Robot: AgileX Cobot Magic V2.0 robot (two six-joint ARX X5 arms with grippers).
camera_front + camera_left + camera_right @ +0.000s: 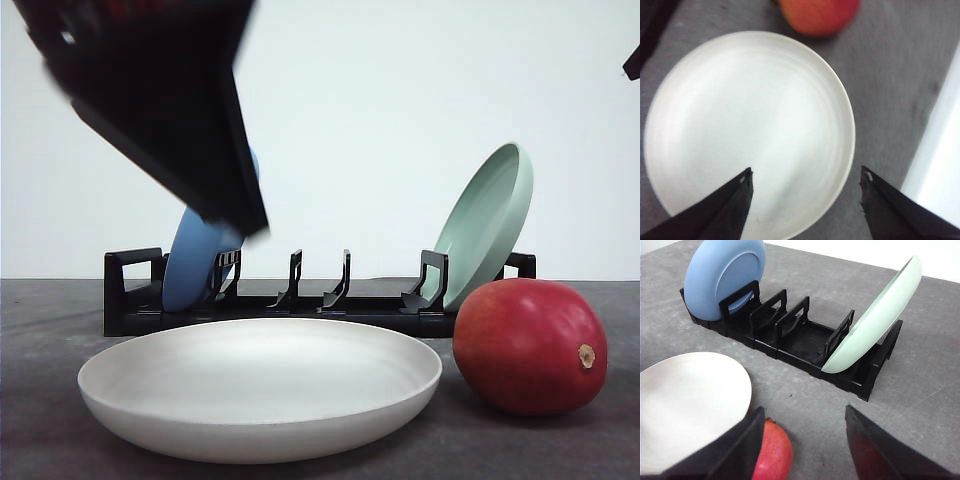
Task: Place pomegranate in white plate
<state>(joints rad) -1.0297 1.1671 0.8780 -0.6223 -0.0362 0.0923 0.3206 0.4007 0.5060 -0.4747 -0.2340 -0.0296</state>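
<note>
Right gripper (pixel 802 440): jaws spread wide, nothing between them, poised high to the right of the pomegranate (pixel 772 452), whose red top peeks past one finger. Left gripper (pixel 805 192): likewise parted and empty, hanging over the white plate (pixel 700 100), both fingertips clear of its surface.

Pomegranate (pixel 530 346) resting on the grey table (pixel 610 300), toward the right edge, just beside the white plate (pixel 150 385) rim, stem spot turned right; touching or a hair apart, cannot tell. Plate bare, near the front edge. Behind both, black dish rack (pixel 130 300) holding a blue plate (pixel 190 265) at its left end and a pale green plate (pixel 485 225) leaning at its right.

Fruit not yet grasped, so the whole task still ahead.

Risks, as judged:
- Smooth, round skin: off-centre closing likely to squirt the fruit sideways, rolling toward the right edge or against the plate rim.
- Descent too close to the plate: a finger could clip the rim and tip or shove the plate.
- Left gripper over the plate: possible collision during the carry-over unless cleared.
- Release from height: bounce or roll out over the shallow rim.
</note>
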